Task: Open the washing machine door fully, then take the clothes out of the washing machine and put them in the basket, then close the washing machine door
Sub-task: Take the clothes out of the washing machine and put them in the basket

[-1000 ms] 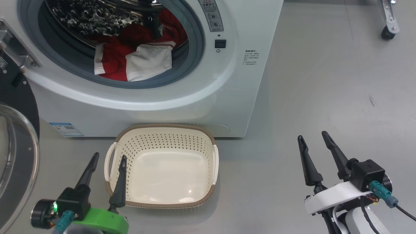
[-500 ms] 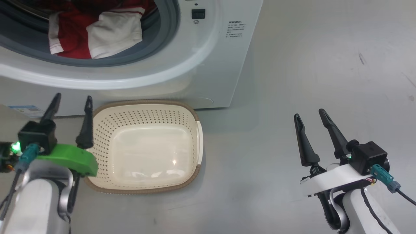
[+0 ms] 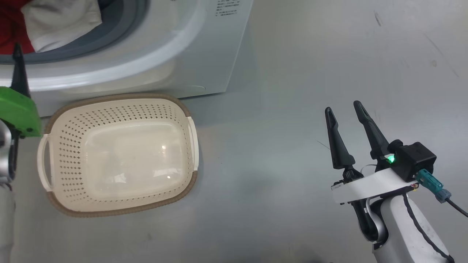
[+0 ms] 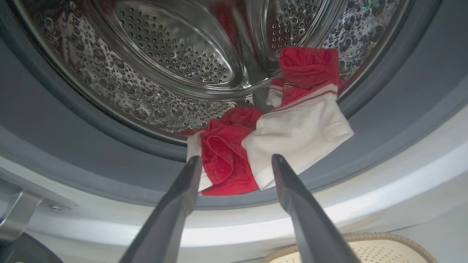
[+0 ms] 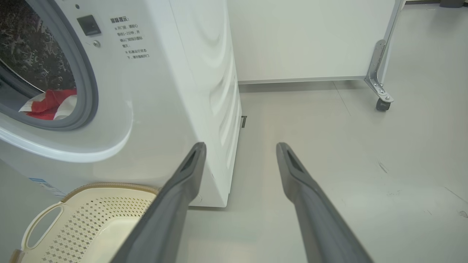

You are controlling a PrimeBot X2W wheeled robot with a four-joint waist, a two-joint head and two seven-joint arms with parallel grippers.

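my left gripper [image 4: 236, 159] has its fingers apart, aimed at the clothes [image 4: 292, 135], red and white, lying at the front lip inside the washing machine [image 3: 204, 54]. basket [image 3: 109, 98] on the floor just beside it. right gripper [image 3: 342, 107] fingers apart, above the floor.

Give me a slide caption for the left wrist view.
Open left gripper points at the red and white clothes in the washing machine.

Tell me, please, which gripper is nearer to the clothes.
Left. The left gripper points at the clothes from just before them; the right gripper hovers over the floor beside the washing machine.
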